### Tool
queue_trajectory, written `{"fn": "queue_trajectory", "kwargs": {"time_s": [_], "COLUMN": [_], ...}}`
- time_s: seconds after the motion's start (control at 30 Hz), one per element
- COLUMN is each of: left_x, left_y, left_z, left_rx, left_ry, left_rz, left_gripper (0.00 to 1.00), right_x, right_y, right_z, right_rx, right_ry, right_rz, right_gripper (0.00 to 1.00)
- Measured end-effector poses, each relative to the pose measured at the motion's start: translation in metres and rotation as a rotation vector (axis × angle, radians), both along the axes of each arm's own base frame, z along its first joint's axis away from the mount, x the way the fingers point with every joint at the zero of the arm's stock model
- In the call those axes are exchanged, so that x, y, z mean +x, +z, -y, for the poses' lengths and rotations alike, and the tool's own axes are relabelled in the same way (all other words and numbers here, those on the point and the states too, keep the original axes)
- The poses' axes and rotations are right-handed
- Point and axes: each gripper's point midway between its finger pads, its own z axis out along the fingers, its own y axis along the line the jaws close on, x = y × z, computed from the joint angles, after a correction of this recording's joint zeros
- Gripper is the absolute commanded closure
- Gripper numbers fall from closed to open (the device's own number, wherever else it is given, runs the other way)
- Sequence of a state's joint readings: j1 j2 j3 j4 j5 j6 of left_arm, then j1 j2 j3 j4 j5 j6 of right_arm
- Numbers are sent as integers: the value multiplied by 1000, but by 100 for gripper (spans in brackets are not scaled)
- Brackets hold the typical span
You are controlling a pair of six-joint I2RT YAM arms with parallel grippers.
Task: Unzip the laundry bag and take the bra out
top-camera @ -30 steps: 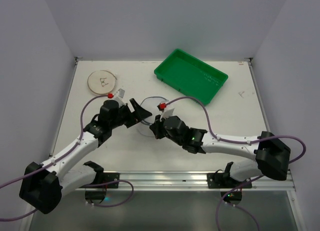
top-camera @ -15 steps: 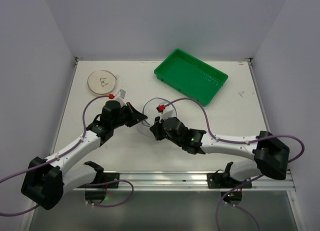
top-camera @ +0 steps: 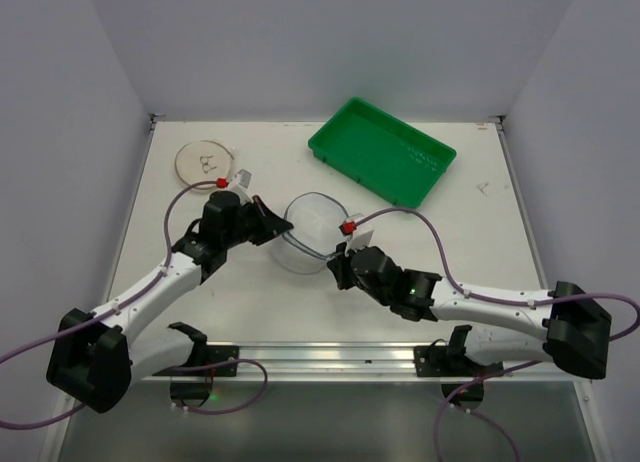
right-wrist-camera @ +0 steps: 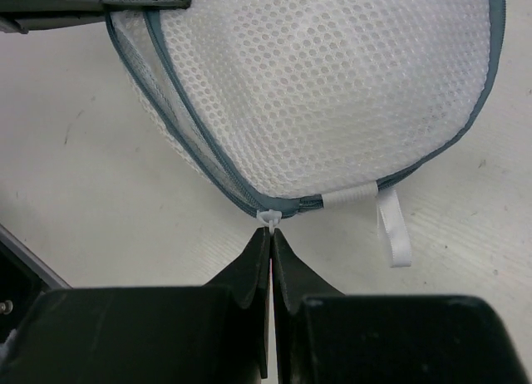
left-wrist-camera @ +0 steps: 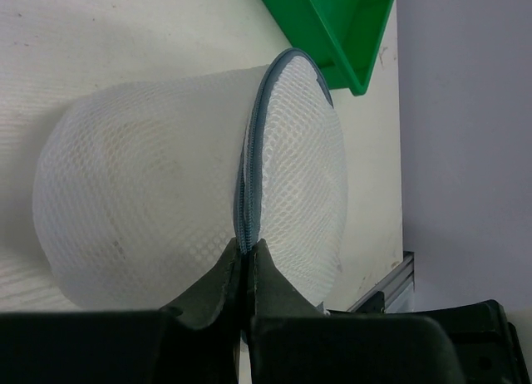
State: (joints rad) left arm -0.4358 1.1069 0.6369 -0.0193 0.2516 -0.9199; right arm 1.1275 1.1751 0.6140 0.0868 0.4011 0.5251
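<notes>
The laundry bag [top-camera: 312, 230], a round white mesh case with a grey zipper rim, stands on edge at the table's middle. My left gripper [top-camera: 284, 232] is shut on the zipper rim [left-wrist-camera: 246, 234] at the bag's left side. My right gripper [top-camera: 336, 266] is shut on the small white zipper pull [right-wrist-camera: 268, 218] at the bag's near edge. In the right wrist view the two zipper tapes [right-wrist-camera: 179, 130] stand parted along the bag's left side. A white ribbon loop [right-wrist-camera: 392, 230] hangs beside the pull. The bra is hidden behind the mesh [right-wrist-camera: 332, 85].
A green rectangular tray [top-camera: 385, 150] sits at the back right, close behind the bag, and its corner [left-wrist-camera: 332, 27] shows in the left wrist view. A flat beige disc [top-camera: 206, 164] lies at the back left. The metal rail [top-camera: 330, 357] runs along the near edge.
My left gripper has shut on the bag's rim. My right gripper has drawn the zipper pull rightward and toward the near edge, and the bag now stands more upright between the two grippers.
</notes>
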Motion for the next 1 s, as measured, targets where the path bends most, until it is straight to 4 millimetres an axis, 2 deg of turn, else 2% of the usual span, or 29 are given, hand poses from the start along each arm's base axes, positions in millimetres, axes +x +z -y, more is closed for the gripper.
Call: {"fn": "queue_trajectory", "kwargs": {"time_s": [0.2, 0.5, 0.57, 0.6, 0.7, 0.8, 0.93, 1.0], "left_x": [3, -1, -3, -3, 1, 2, -1, -3], "left_y": [-1, 0, 1, 2, 7, 14, 26, 30], "left_z": [4, 9, 10, 11, 7, 4, 3, 1], "left_rx": [9, -4, -6, -8, -6, -3, 9, 21], "left_ry": [-28, -78, -97, -109, -116, -119, -143, -152], "left_rz": [-4, -9, -2, 6, 44, 80, 141, 168], "left_gripper": [100, 98, 73, 53, 32, 26, 23, 20], "right_x": [5, 9, 10, 11, 12, 13, 14, 13], "right_y": [9, 5, 5, 5, -1, 2, 18, 28], "right_z": [12, 27, 28, 30, 43, 54, 65, 72], "right_rx": [-14, -74, -86, -99, -167, -210, -193, -172], "right_ry": [-43, -82, -84, -89, -104, -113, -134, -148], "right_rz": [35, 57, 62, 68, 78, 99, 141, 159], "right_gripper": [100, 100, 100, 99, 94, 84, 67, 64]}}
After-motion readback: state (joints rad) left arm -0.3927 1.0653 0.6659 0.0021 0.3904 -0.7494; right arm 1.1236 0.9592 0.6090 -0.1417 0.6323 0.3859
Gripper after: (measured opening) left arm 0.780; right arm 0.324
